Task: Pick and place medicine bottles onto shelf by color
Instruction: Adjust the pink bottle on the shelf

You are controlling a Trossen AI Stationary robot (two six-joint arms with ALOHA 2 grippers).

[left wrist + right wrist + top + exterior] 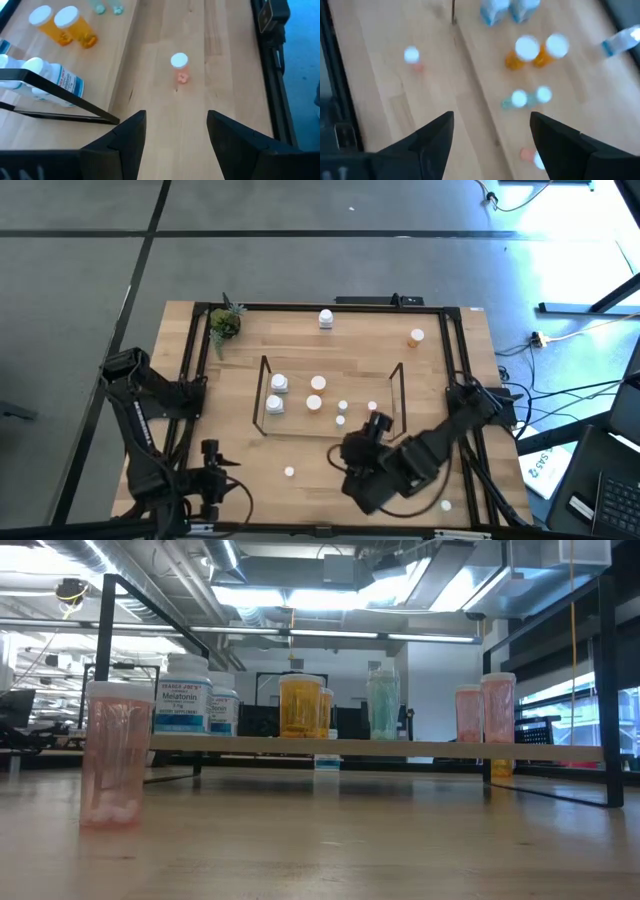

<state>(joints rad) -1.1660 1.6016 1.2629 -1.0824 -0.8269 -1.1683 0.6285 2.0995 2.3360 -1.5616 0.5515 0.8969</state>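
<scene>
Right gripper (490,132) jaws open over shelf (262,395), bottles (279,384) aboard

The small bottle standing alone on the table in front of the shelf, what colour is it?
The lone bottle is translucent pink with a white cap, clearest in the low view.

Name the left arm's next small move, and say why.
Probably ease the left tool forward and down over the small pink bottle. Its fingers stand open and empty, and that bottle stands alone on the table off the shelf, straight ahead between them.
</scene>
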